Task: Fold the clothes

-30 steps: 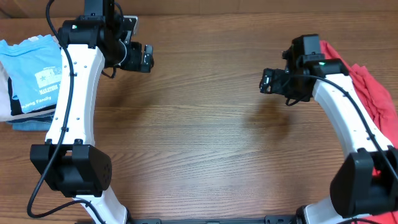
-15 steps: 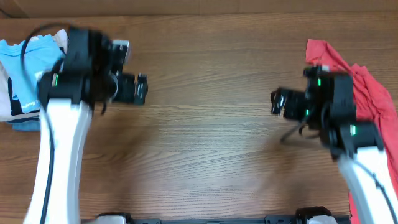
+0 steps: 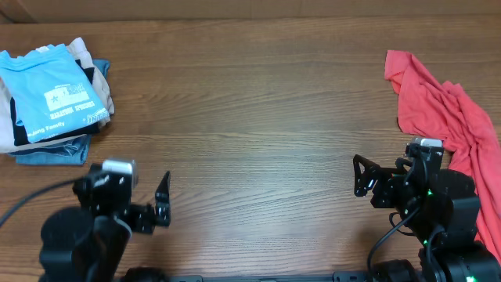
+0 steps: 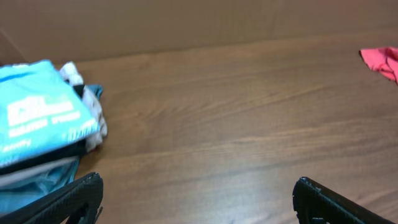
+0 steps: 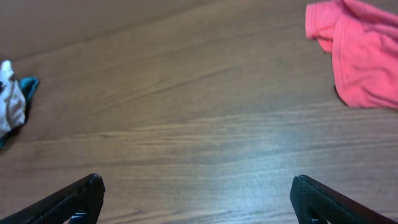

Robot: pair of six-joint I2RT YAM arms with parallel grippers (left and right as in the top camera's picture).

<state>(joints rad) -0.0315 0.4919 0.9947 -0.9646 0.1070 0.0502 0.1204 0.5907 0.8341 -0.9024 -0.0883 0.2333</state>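
While the left gripper (image 3: 163, 202) and right gripper (image 3: 358, 177) sit at 7 and 5 o'clock, jaws wide and empty, the blue shirt (image 3: 59, 94) tops a stack (image 3: 47, 153) at 10 o'clock, seemingly finished. The red garment (image 3: 438, 110) lies crumpled at 2 o'clock, probably awaiting folding.

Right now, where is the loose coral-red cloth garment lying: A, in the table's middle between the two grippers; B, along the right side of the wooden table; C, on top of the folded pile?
B: the coral-red garment lies rumpled along the wooden table's right side.
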